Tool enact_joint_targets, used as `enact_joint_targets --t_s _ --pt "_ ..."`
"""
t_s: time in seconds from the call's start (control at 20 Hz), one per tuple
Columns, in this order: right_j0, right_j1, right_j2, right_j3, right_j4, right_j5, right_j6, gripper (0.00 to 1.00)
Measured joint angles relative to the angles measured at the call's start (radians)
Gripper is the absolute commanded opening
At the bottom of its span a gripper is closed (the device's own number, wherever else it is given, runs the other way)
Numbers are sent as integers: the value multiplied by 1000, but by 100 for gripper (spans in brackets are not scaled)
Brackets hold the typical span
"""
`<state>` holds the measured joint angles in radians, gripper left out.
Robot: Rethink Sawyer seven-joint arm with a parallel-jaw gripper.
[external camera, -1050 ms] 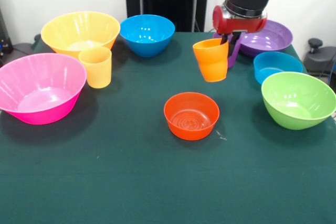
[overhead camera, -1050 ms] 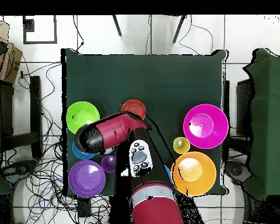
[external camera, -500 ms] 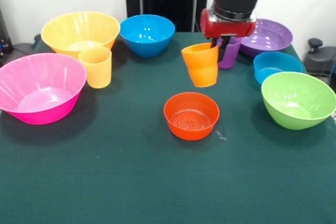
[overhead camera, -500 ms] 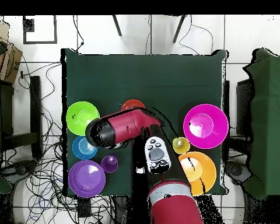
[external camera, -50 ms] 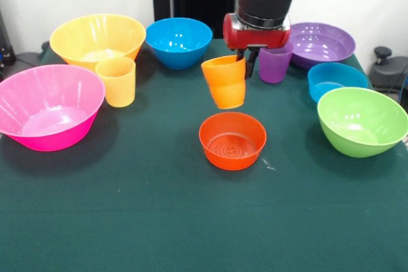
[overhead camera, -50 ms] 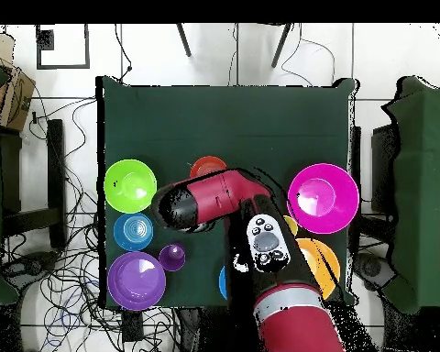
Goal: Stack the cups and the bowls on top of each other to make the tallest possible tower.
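Observation:
My gripper (external camera, -50 ms: 243, 67) is shut on the rim of the orange cup (external camera, -50 ms: 224, 81), which hangs upright in the air, slightly tilted. The cup is just above and a little behind the small red-orange bowl (external camera, -50 ms: 232, 140), not touching it. That bowl stands upright mid-table; its far part shows past the arm (overhead camera, -50 ms: 210, 197) as the red-orange bowl (overhead camera, -50 ms: 207, 165). The purple cup (external camera, -50 ms: 275, 63) stands behind the gripper, the yellow-orange cup (external camera, -50 ms: 118, 81) at the left. In the overhead view the arm hides the gripper and the orange cup.
Bowls ring the green table (external camera, -50 ms: 159, 221): pink bowl (external camera, -50 ms: 48, 106) and yellow bowl (external camera, -50 ms: 97, 38) on the left, medium blue bowl (external camera, -50 ms: 179, 41) at the back, wide purple bowl (external camera, -50 ms: 322, 44), small blue bowl (external camera, -50 ms: 336, 81) and lime green bowl (external camera, -50 ms: 362, 121) on the right.
The gripper has carried the orange cup leftward in the front view, away from the purple cup, to a spot over the red-orange bowl's back edge. The other objects stayed put.

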<state>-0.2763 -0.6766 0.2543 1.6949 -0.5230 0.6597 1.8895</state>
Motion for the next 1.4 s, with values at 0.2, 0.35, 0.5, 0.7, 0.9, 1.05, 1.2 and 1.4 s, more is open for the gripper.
enact_joint_targets --t_s 0.2,0.35,0.5,0.7,0.9,1.05,1.2,1.4 --pt "5 4 1 0 -10 -10 0 0" --pt "8 11 3 0 -13 -21 0 0" --pt "8 23 11 1 -13 -39 0 0" --pt "8 38 20 1 -13 -60 0 0" --pt "8 50 25 1 -13 -79 0 0" --pt "9 58 25 1 -13 -95 0 0" --pt "10 63 25 1 -13 -98 0 0" --pt "12 62 25 1 -13 -98 0 0"
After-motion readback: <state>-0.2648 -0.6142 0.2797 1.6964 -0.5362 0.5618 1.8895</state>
